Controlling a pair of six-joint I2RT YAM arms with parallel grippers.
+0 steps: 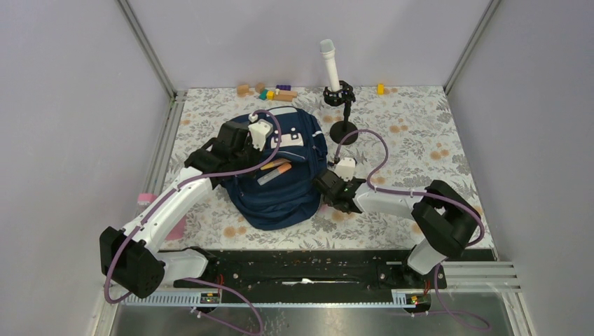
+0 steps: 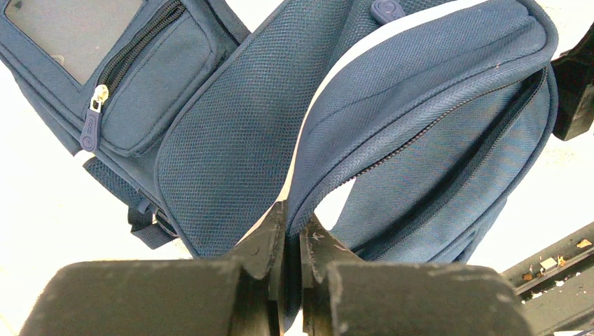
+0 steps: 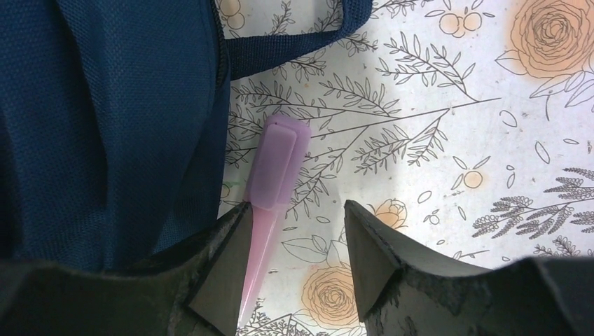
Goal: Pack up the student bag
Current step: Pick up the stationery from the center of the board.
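The navy blue student bag [image 1: 280, 189] lies in the middle of the floral table, and two marker-like objects [image 1: 274, 171] lie on it. My left gripper [image 1: 242, 143] is shut on a fold of the bag's fabric near the zipper edge [image 2: 336, 175]; the fingertips [image 2: 270, 234] pinch the cloth. My right gripper [image 1: 329, 189] is open, low over the table at the bag's right side. A pink-purple pen [image 3: 273, 182] lies on the table between its fingers, against the left fingertip [image 3: 228, 245], next to the bag [image 3: 105, 126].
A black stand holding a white tube [image 1: 340, 94] rises behind the bag. Small coloured blocks [image 1: 270, 91] lie along the back edge, and a yellow one [image 1: 380, 89] sits at the back right. A pink object [image 1: 145, 199] lies at the left edge.
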